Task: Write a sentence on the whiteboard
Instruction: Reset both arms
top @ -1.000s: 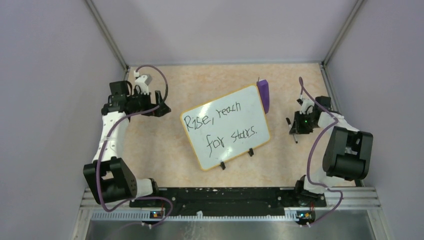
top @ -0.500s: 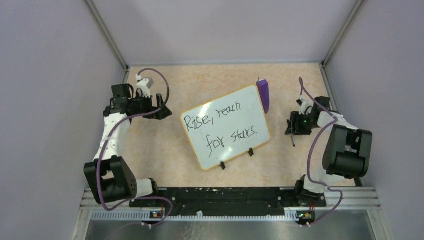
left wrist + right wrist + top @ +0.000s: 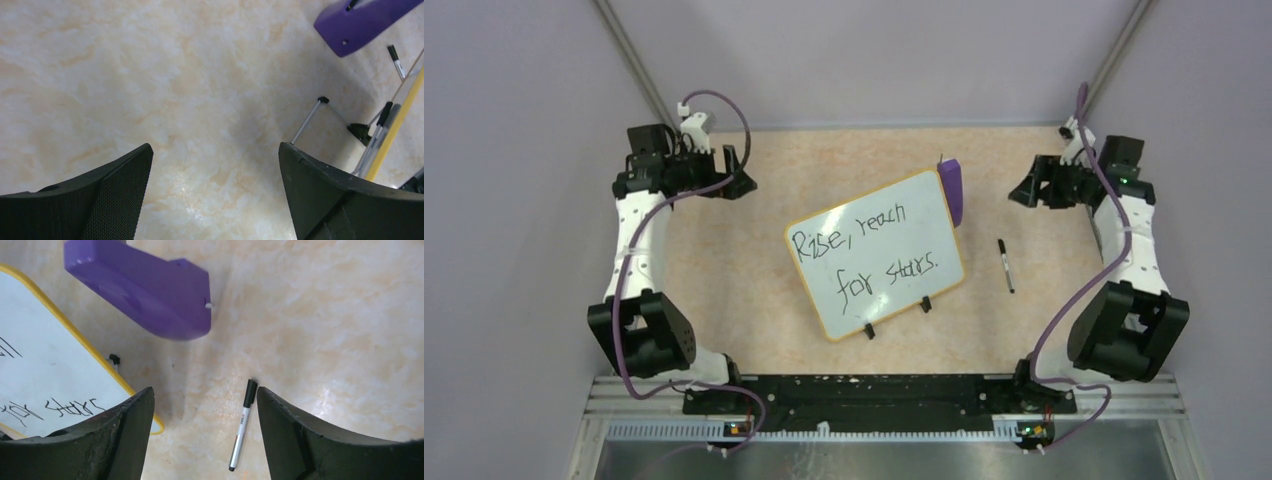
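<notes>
Currently: left gripper (image 3: 740,184) wide, empty; right gripper (image 3: 1024,190) wide, empty. Whiteboard (image 3: 929,228) stands between them, touching neither, bearing the sentence (image 3: 892,272). Marker pen (image 3: 1004,265) lies loose near right gripper.

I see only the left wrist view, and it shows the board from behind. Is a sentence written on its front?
Observer: Yes, the top view shows the sentence on the whiteboard: "Rise, reach for stars."
Operator: Is the marker held?
Observer: No, the marker lies flat on the table, right of the whiteboard and apart from it.
Operator: And the right pincer?
Observer: The right pincer is open and empty, near the far right corner.
</notes>
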### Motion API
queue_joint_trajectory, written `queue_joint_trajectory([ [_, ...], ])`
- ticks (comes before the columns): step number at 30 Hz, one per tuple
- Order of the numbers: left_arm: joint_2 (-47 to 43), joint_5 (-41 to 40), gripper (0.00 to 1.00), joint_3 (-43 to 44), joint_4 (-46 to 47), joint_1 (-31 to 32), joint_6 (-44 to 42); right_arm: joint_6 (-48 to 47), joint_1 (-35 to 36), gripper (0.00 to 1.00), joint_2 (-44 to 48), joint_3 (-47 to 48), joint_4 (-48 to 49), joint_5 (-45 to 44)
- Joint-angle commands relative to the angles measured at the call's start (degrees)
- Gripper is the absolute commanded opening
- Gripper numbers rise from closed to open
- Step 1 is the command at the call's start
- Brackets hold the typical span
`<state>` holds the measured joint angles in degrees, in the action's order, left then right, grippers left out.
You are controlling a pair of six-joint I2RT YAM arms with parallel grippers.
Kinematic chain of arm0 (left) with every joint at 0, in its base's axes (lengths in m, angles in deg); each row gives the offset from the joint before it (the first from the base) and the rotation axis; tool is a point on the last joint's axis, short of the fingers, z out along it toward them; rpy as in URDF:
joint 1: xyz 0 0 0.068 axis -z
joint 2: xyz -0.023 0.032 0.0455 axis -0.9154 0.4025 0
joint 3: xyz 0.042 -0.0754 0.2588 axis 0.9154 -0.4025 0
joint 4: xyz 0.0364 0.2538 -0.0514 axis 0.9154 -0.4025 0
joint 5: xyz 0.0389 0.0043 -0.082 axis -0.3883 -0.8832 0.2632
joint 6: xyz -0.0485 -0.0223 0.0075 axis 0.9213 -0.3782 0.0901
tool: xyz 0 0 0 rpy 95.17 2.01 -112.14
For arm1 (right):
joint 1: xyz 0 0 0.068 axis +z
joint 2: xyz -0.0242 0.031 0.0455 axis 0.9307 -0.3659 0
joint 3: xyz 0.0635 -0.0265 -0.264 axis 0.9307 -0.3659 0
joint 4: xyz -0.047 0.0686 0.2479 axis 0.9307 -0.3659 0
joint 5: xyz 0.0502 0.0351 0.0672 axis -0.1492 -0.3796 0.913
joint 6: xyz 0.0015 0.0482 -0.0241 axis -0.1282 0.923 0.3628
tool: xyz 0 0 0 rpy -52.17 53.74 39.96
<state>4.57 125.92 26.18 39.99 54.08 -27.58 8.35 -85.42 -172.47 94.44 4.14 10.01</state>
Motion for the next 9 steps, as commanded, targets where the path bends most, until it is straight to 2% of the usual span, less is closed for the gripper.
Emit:
queue_joint_trajectory([
  [1,2.34,-3.91,0.99,6.99,0.02,-1.86,2.83,1.71,-4.41,0.74,2.57,5.46,0.83,6.53],
  [6,2.98,-5.61,0.99,6.58,2.45,-4.10,5.34,1.68,-5.65,0.76,4.88,4.26,3.49,7.09],
  [9,2.22,-6.56,0.99,3.70,3.92,-4.77,5.17,1.88,-5.75,0.82,7.18,0.74,6.13,7.45],
])
